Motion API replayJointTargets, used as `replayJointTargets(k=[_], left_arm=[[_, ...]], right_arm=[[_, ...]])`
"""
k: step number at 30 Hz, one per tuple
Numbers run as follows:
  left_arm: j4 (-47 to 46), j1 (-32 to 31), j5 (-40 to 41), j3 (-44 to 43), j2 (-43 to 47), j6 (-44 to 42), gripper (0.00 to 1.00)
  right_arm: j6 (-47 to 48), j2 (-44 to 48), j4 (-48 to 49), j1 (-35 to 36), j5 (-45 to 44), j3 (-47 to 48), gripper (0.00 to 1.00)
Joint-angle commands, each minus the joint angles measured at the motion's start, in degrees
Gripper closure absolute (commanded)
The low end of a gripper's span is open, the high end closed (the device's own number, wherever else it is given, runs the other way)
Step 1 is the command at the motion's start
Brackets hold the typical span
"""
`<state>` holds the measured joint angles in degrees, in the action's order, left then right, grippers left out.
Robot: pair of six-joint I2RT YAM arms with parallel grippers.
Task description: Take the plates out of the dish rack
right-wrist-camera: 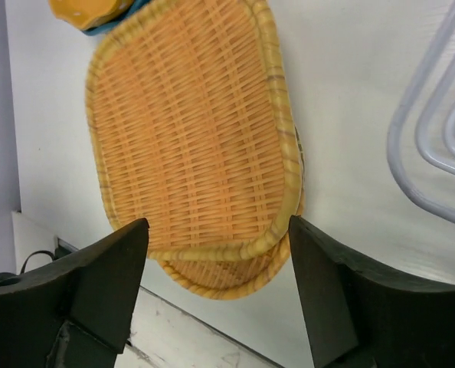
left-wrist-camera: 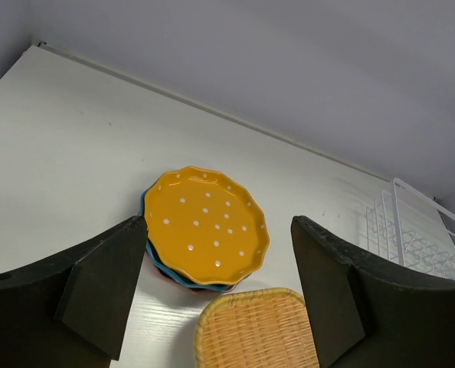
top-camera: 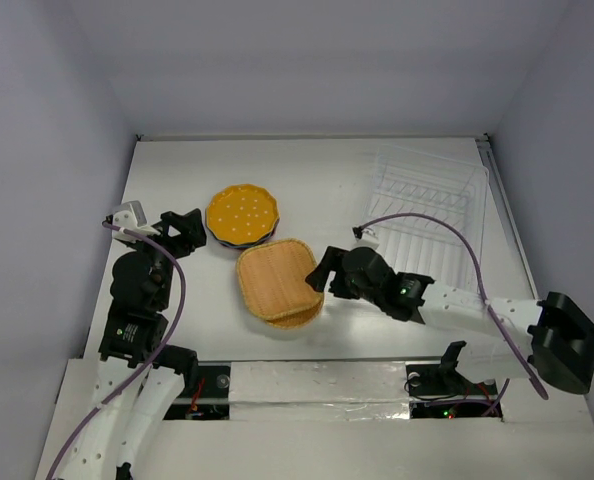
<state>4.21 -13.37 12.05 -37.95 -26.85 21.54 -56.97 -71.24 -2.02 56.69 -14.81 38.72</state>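
Note:
A yellow-orange dotted plate [top-camera: 242, 213] tops a stack with a blue plate and a dark one under it, seen in the left wrist view [left-wrist-camera: 207, 226]. A rounded-square woven plate [top-camera: 275, 279] lies on a round woven plate [top-camera: 295, 318] just in front; both show in the right wrist view [right-wrist-camera: 189, 130]. The wire dish rack [top-camera: 432, 205] stands at the far right and looks empty. My right gripper [top-camera: 320, 272] is open and empty at the woven plates' right edge. My left gripper [top-camera: 184, 231] is open and empty, left of the stack.
The table's near edge [top-camera: 307, 365] runs just in front of the woven plates. Grey walls close in the table on three sides. A purple cable [top-camera: 447, 232] arcs over the rack from the right arm.

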Motion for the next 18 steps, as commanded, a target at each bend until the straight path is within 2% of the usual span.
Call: replayJointTargets(k=[1,6,8,10,11,12,18], left_arm=[[-2.0,0.4,-0.2,-0.8,0.0,0.0,0.27],[-1.8,0.4,-0.2,-0.9,0.0,-0.2,0.25],[-1.8,0.4,-0.2,-1.0,0.0,-0.3,0.24],[-1.8,0.4,-0.2,-1.1,0.3,-0.4,0.21],[-1.9,0.4,-0.2,-1.2,0.6,-0.4,0.20],[-1.9,0.4,-0.2,-1.2,0.7,-0.5,0.19],[-0.9,0.4,-0.2,-4.0,1.8,0.0,0.14]], right_arm=[[1.7,3.3,-4.9,0.6,-5.4,5.0,0.20],[4.2,4.1,-11.4,3.1,-8.5,10.8,0.19],[6.4,4.4,-12.6,4.8,-9.0,14.5,0.23],[8.1,4.7,-13.4,5.9,-9.6,17.1,0.51],[9.4,6.0,-14.7,7.0,-12.3,19.5,0.73],[10.1,7.0,-15.2,7.0,-13.7,20.5,1.00],[19.5,21.1,-15.5,7.6,-24.0,23.7,0.99]])
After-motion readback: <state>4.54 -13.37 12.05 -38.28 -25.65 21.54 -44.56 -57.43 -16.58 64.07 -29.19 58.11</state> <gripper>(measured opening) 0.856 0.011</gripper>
